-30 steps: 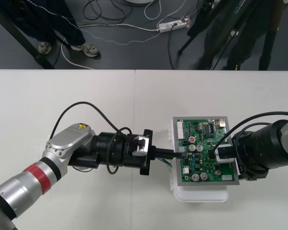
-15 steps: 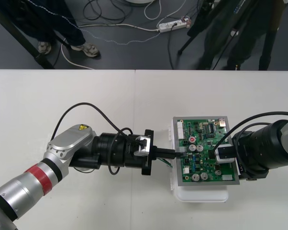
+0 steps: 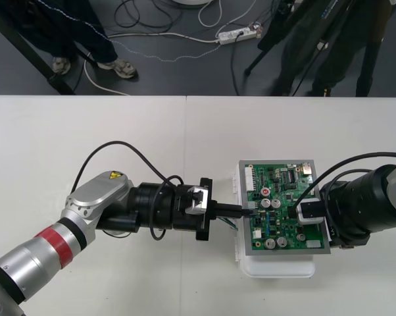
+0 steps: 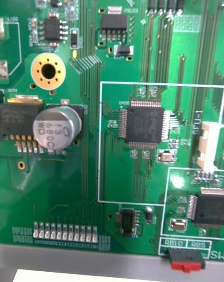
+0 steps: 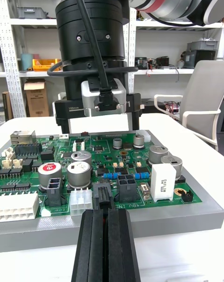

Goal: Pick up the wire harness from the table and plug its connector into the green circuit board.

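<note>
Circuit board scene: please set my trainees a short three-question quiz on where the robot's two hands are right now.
1. True or false: the right hand is parked far from the green circuit board.
2. Which edge of the board does the left hand reach? A) far edge B) left edge C) right edge
3. Fill in: the left hand's shut fingers hold a small black ____ at the board's edge.

Key: 1 false, it is over the board's right side; 2 B; 3 plug.
</note>
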Robot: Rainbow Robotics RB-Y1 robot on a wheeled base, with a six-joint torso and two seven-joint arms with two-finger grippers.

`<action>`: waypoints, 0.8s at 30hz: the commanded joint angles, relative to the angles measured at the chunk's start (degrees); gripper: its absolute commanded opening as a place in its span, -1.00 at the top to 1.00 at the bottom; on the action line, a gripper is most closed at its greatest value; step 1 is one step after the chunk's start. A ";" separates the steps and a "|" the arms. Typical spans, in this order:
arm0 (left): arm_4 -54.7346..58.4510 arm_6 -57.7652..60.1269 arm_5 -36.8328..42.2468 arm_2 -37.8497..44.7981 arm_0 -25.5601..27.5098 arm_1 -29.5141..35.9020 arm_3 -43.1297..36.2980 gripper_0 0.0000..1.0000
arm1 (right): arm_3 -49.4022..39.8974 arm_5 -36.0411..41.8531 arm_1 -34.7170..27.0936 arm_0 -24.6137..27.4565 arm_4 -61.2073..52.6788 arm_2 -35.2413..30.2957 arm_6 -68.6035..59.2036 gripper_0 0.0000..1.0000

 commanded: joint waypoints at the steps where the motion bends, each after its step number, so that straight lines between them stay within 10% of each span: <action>1: -0.01 -3.01 1.89 -1.58 0.22 -3.11 -2.62 0.78 | 1.78 0.08 -0.78 -1.48 -2.06 -3.80 6.90 -1.00; 2: -0.01 -2.92 1.89 -1.58 0.22 -2.85 -2.62 0.10 | 2.48 0.08 -0.96 -1.48 -2.41 -4.42 7.61 -1.00; 6: -0.01 -2.83 1.89 -1.32 0.22 -1.62 -2.79 -0.58 | 4.85 0.08 -1.48 -1.48 -3.73 -6.70 10.42 -1.00; 24: 0.16 0.68 1.97 1.67 0.40 11.65 -8.68 -0.67 | 15.40 0.08 -5.70 -0.60 -20.78 -21.38 17.45 -1.00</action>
